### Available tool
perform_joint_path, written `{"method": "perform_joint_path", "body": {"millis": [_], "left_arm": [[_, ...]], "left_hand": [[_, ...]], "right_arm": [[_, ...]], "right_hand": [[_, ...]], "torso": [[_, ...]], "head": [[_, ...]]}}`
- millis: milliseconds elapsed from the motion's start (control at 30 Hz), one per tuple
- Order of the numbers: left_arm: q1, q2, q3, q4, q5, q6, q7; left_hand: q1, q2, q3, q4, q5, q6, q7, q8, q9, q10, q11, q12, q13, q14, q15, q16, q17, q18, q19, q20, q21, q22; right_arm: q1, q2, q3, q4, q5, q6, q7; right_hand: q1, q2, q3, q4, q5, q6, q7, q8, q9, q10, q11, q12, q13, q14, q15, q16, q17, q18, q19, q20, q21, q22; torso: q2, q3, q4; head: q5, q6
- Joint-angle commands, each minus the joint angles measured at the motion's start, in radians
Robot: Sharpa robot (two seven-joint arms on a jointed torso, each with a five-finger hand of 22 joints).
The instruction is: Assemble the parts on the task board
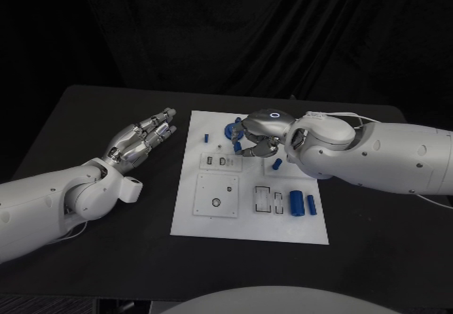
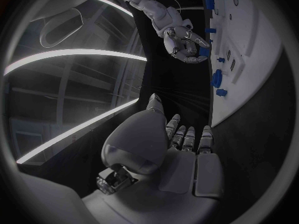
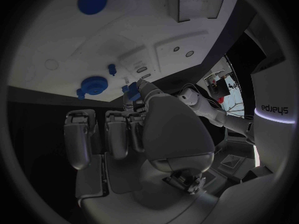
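Over the task board [image 1: 189,219]'s far edge, our right hand [image 1: 256,136] pinched a small blue part [image 3: 132,90] at its fingertips, receiving slots just below. Our left hand [image 1: 141,139] hovered open above the table, fingers straight, holding nothing, off the board's left edge, farther away.

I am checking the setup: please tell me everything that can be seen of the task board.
The task board is a white, flat rectangular plate lying on the black table, between the two hands. It carries raised square panels with small holes and slots. Small blue parts lie or stand on it. The right hand hovers over its far end; the left hand is beside it, apart.
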Motion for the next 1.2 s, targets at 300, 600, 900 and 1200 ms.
{"method": "perform_joint_path", "body": {"millis": [300, 600, 900, 1200], "left_arm": [[-0.001, 0.007, 0.001, -0.001, -0.002, 0.016, 0.157], [-0.001, 0.007, 0.001, 0.007, -0.002, 0.021, 0.153], [-0.001, 0.008, 0.001, 0.003, -0.002, 0.025, 0.15], [-0.002, 0.01, 0.001, -0.001, -0.002, 0.03, 0.148]], "left_hand": [[0.01, 0.002, 0.003, -0.007, 0.004, 0.002, 0.007, 0.0, 0.0, 0.0, 0.007, -0.001, 0.001, 0.0, 0.005, -0.004, -0.001, 0.018, 0.001, 0.009, -0.004, -0.002], [0.011, 0.003, 0.004, -0.01, 0.004, 0.002, 0.008, 0.0, 0.0, 0.0, 0.008, -0.001, 0.001, 0.0, 0.006, -0.004, -0.001, 0.018, 0.001, 0.009, -0.004, -0.002], [0.011, 0.003, 0.004, -0.01, 0.004, 0.002, 0.008, 0.0, 0.0, 0.0, 0.008, -0.001, 0.001, 0.0, 0.006, -0.004, -0.001, 0.018, 0.001, 0.009, -0.004, -0.002], [0.012, 0.003, 0.005, -0.01, 0.004, 0.002, 0.009, 0.0, 0.0, 0.0, 0.008, -0.001, 0.001, 0.0, 0.006, -0.004, -0.001, 0.018, 0.001, 0.009, -0.004, -0.002]], "right_arm": [[-0.028, 0.057, 0.0, -0.039, -0.006, 0.101, -0.028], [-0.033, 0.065, 0.0, -0.042, -0.006, 0.111, -0.047], [-0.035, 0.067, 0.0, -0.044, -0.038, 0.097, -0.053], [-0.036, 0.061, 0.0, -0.044, -0.05, 0.088, -0.06]], "right_hand": [[-0.006, -0.006, 0.001, -0.011, 0.003, 0.013, 0.001, -0.024, -0.01, 0.104, 0.011, 0.003, 0.263, 0.106, 0.008, 0.003, 0.263, -0.008, 0.107, 0.002, 0.003, 0.263], [-0.005, -0.007, 0.003, -0.017, 0.003, 0.018, 0.004, -0.034, -0.015, 0.104, 0.016, 0.003, 0.263, 0.106, 0.013, 0.003, 0.263, -0.008, 0.107, 0.006, 0.003, 0.263], [-0.003, -0.008, 0.005, -0.022, 0.003, 0.021, 0.006, -0.041, -0.019, 0.104, 0.018, 0.003, 0.263, 0.106, 0.015, 0.003, 0.263, -0.008, 0.107, 0.008, 0.003, 0.263], [-0.003, -0.009, 0.005, -0.024, 0.003, 0.021, 0.007, -0.044, -0.021, 0.104, 0.019, 0.003, 0.263, 0.106, 0.016, 0.003, 0.263, -0.008, 0.107, 0.009, 0.003, 0.263]], "torso": [[0.001, 0.0007, 0.0013], [0.002, 0.0019, 0.0006], [0.002, 0.0032, -0.0021], [0.001, 0.0029, -0.0006]], "head": [[-0.003, -0.01], [-0.005, -0.018], [-0.001, -0.018], [0.001, -0.022]]}}
